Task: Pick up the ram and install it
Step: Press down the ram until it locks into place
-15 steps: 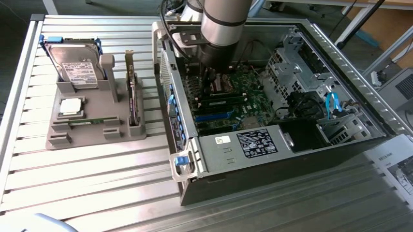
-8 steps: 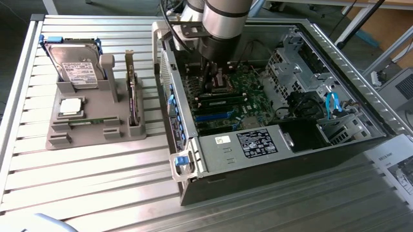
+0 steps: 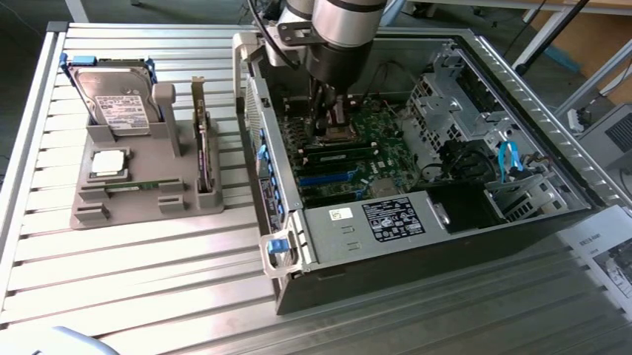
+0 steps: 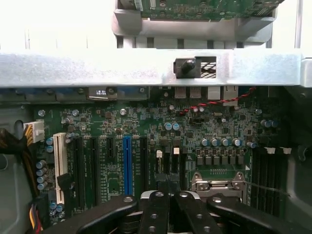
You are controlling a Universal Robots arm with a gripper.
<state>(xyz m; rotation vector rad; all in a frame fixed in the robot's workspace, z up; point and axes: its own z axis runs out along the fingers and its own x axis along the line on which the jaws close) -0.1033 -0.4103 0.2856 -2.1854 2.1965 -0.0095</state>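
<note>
Pincer [image 3: 331, 129] is down inside the open computer case [image 3: 513, 81], low over the motherboard [image 3: 380, 122] and right by the processor socket [image 3: 341, 134]. In the wrist view the pincer [image 4: 168, 183] has its fingers [image 4: 155, 204] pressed together. No green stick can be made out between them, so I judge it closed on nothing, though the tips are partly hidden.

One ram [image 3: 133, 186] lies flat in the grey holder [image 3: 148, 214] on the desk [image 3: 148, 296], outside the case. It sits just at 6 o'clock of the silver processor chip [image 3: 109, 164] and at 6 o'clock of the hard drive [image 3: 114, 103].

Key relation, read on the exterior view: the ram lies toward 8 o'clock from the pincer, well apart, with the case wall [image 3: 259, 140] between them. Its long axis runs 9 to 3 o'clock, roughly parallel to the memory slots [image 3: 341, 159], which sit just at 6 o'clock of the pincer. There is only one arm, so no choice of which is nearer.

The wrist view shows the dark memory slots [image 4: 270, 180] beside the socket's metal frame [image 4: 217, 181]. Whether a stick is already seated there I cannot tell.
</note>
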